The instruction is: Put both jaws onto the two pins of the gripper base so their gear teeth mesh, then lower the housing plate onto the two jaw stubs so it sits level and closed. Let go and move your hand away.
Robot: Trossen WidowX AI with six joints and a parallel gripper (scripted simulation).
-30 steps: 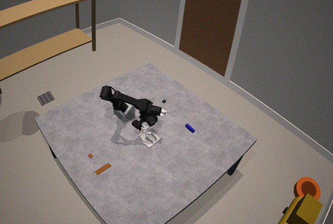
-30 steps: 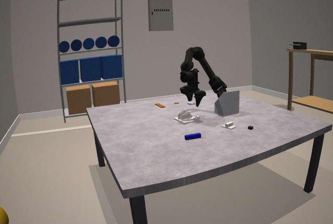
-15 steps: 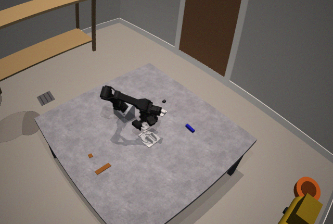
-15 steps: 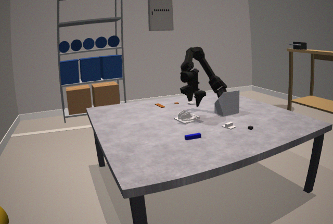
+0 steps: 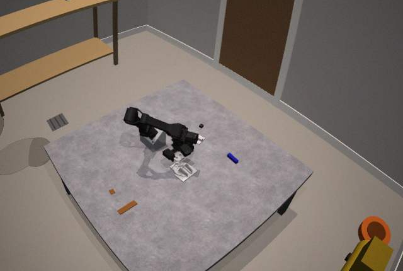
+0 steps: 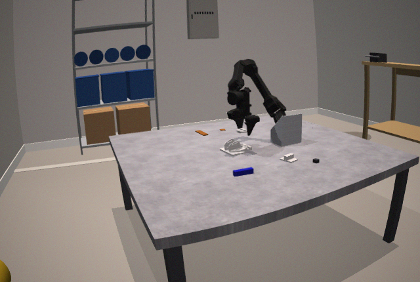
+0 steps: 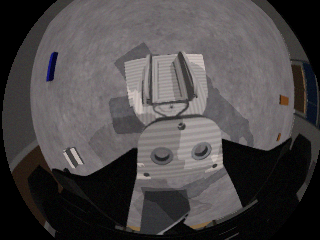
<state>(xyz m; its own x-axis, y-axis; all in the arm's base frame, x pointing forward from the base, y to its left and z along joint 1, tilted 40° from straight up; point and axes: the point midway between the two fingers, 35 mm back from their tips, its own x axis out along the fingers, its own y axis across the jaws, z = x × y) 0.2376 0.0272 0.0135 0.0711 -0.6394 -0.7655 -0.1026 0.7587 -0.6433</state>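
My gripper [image 5: 179, 155] [image 6: 245, 131] [image 7: 178, 148] is shut on the white housing plate, held by its side edges above the table. The housing plate [image 5: 178, 155] [image 6: 241, 130] [image 7: 181, 142] shows two round holes and looks about level. The white gripper base [image 5: 183, 179] [image 6: 224, 150] [image 7: 199, 62] lies on the table just beyond the held plate. On it lie a left jaw [image 7: 147, 82] and a right jaw [image 7: 187, 82], side by side and apart along their length. The plate hides their near ends in the wrist view, so I cannot tell how the teeth mesh.
A small white bracket [image 5: 200, 139] [image 6: 289, 157] [image 7: 73, 157], a black cube [image 5: 201, 125] [image 6: 315, 161] and a blue bar [image 5: 232, 157] [image 6: 243, 172] [image 7: 52, 66] lie on one side. Orange pieces [image 5: 127, 207] [image 6: 201, 132] lie opposite. A grey wedge block [image 6: 290, 131] stands by the arm's base.
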